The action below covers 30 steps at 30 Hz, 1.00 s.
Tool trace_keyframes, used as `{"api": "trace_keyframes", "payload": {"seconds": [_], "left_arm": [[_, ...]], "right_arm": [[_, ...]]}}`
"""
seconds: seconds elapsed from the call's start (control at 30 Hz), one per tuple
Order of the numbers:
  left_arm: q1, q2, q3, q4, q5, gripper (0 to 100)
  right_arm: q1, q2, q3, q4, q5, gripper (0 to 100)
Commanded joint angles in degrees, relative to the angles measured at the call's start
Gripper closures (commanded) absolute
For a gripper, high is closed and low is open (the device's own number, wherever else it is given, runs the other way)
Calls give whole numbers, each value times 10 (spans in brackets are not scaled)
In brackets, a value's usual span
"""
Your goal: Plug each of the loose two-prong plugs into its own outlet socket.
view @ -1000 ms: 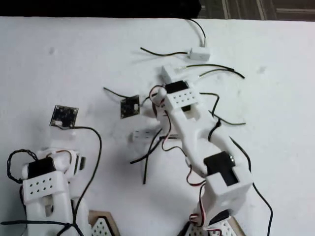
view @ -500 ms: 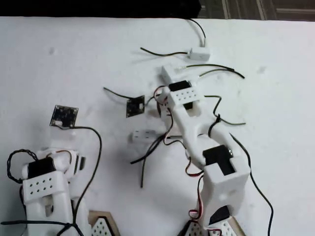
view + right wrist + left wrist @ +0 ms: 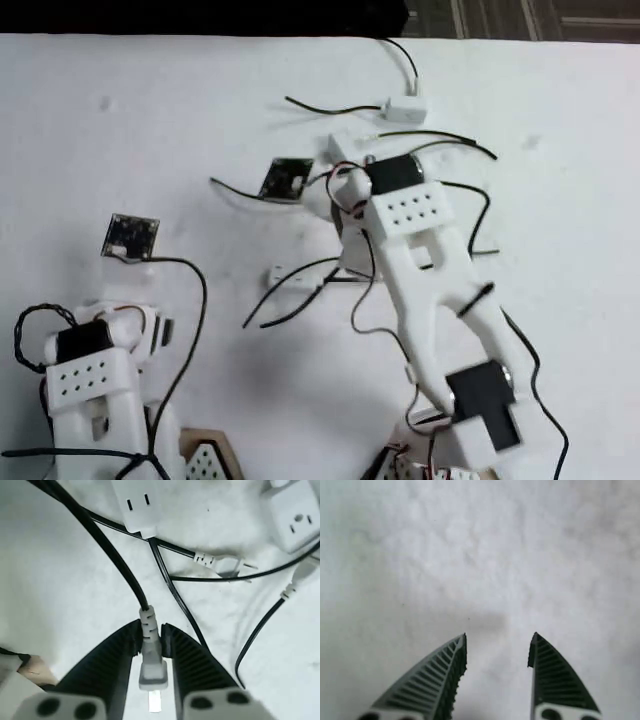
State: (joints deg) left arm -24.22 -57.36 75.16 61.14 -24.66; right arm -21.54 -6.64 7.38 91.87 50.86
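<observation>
My right gripper [image 3: 150, 626] is shut on a grey two-prong plug [image 3: 151, 662] with a black cable, held just above the table. Ahead of it lies a white outlet socket [image 3: 136, 502] with two slots; another white socket [image 3: 295, 515] sits off to one side. A loose plug [image 3: 226, 565] lies between them, and another loose plug [image 3: 300, 575] lies nearby. In the high view the right arm [image 3: 420, 230] stretches to the table's middle, beside a small black board [image 3: 285, 180] on a cable. My left gripper [image 3: 499, 645] is open over bare table.
A second black board [image 3: 130, 236] lies at the left, wired past the left arm [image 3: 85, 380]. White outlet blocks sit at the back [image 3: 405, 110] and in the middle [image 3: 295, 275]. Loose black cables [image 3: 290, 305] cross the table's middle.
The right arm has stretched farther toward the back of the table. The small black board and its cable have shifted back and to the right with it. The left arm stays still.
</observation>
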Motion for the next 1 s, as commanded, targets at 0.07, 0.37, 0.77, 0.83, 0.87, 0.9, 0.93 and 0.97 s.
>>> {"api": "trace_keyframes", "payload": {"seconds": [0.07,0.37,0.77,0.83,0.87,0.9,0.93,0.97], "left_arm": [[-4,-10,5,-45,-2,793],[-3,-11,-63,-44,61,794],[11,-11,-199,5,130,793],[35,-11,-199,4,136,793],[51,-11,-198,3,136,793],[68,-11,-197,3,136,793],[85,-11,-197,2,136,793],[101,-11,-198,2,136,793]], "right_arm": [[7,-117,-17,51,-107,981],[13,-307,37,47,-222,981],[21,-621,210,-162,-387,981],[19,-681,252,-211,-404,981],[14,-708,275,-238,-411,981],[5,-733,300,-262,-417,981],[-7,-756,326,-281,-422,981],[-16,-778,351,-298,-428,981]]}}
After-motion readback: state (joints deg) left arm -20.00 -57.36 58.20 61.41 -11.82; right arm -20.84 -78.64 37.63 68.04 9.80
